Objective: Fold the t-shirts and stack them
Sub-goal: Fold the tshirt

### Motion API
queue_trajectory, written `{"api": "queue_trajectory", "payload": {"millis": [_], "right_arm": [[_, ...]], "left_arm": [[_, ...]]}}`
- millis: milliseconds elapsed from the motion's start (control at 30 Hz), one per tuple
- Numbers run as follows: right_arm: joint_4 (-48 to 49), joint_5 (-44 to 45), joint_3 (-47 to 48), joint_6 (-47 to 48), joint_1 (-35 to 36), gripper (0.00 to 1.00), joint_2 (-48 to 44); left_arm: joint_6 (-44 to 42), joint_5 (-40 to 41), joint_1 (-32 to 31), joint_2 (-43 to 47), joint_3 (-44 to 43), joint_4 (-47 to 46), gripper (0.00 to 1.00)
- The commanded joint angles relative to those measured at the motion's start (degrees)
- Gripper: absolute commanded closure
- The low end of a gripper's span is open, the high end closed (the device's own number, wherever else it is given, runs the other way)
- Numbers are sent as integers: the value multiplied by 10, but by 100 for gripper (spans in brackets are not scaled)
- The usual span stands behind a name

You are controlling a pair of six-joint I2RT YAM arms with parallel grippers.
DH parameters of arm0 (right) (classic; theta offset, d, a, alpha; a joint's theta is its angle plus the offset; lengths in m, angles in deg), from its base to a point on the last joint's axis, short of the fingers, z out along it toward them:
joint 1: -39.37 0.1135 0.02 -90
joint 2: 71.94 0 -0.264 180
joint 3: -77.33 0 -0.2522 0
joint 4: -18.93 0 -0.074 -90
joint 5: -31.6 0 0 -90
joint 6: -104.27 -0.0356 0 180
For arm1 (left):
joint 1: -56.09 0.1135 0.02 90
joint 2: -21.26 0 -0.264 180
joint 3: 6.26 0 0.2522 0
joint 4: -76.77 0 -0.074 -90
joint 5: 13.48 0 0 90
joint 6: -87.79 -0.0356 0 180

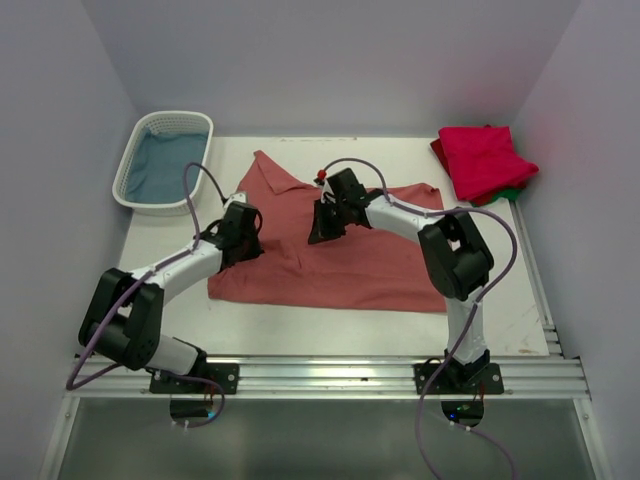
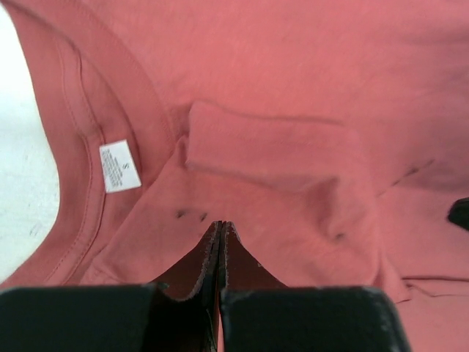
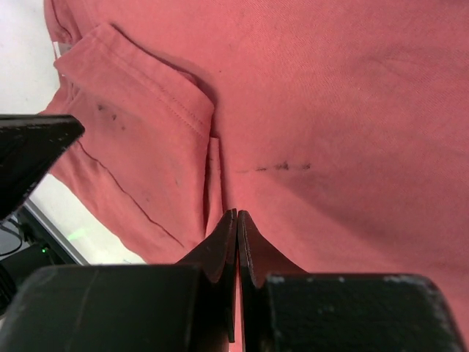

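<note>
salmon-red t-shirt (image 1: 340, 260) is spread mid-surface with its long axis running left to right, and both arms' jaws are squeezed shut right down on it, left jaws by the collar (image 2: 77, 110), right jaws nearer the middle, crimson t-shirt (image 1: 485, 158) sitting folded far right.

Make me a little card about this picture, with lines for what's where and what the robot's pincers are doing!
Big shirt: salmon-red t-shirt, spread on the table, a bit rumpled
Folded pile: crimson-pink t-shirt on top, green one peeking out below, far right corner
Basket: white lattice basket, far left corner, blue cloth inside
Left pincer: shut, at the salmon shirt near its collar label
Right pincer: shut, at the same shirt
Pinching cloth: cannot tell
</note>
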Motion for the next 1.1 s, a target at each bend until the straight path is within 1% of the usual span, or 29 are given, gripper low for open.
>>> {"api": "queue_trajectory", "payload": {"millis": [0, 100, 133, 233, 300, 400, 433, 500, 567, 733, 933, 1067], "right_arm": [[12, -16, 28, -7, 6, 100, 8], [6, -9, 25, -4, 11, 100, 5], [5, -7, 22, 0, 11, 100, 1], [2, -1, 12, 4, 12, 100, -10], [1, 1, 8, 6, 13, 100, -12], [0, 0, 4, 5, 13, 100, -15], [2, 0, 4, 4, 13, 100, -15], [2, -1, 1, 4, 14, 100, -16], [3, 0, -2, 5, 14, 100, -19], [3, 3, -10, 9, 14, 100, -25], [7, 3, -20, 8, 14, 100, -29], [7, 4, -27, 9, 14, 100, -30]], "left_arm": [[11, 6, 0, -5, 21, -14, 100], [12, 3, 0, 3, 22, -13, 100], [12, 2, -2, 14, 22, -15, 100], [9, 11, -6, 86, 8, -26, 100], [1, 34, -6, 94, -7, -30, 100], [-9, 55, -6, 57, -71, -12, 100], [-8, 53, -6, 32, -80, -10, 100], [-7, 45, -6, 11, -95, -15, 100], [-5, 43, -6, -14, -96, -35, 100], [-7, 42, -5, -65, -102, -43, 100], [-7, 40, -5, -97, -83, -64, 100], [-4, 28, -4, -92, -66, -69, 100]]}}
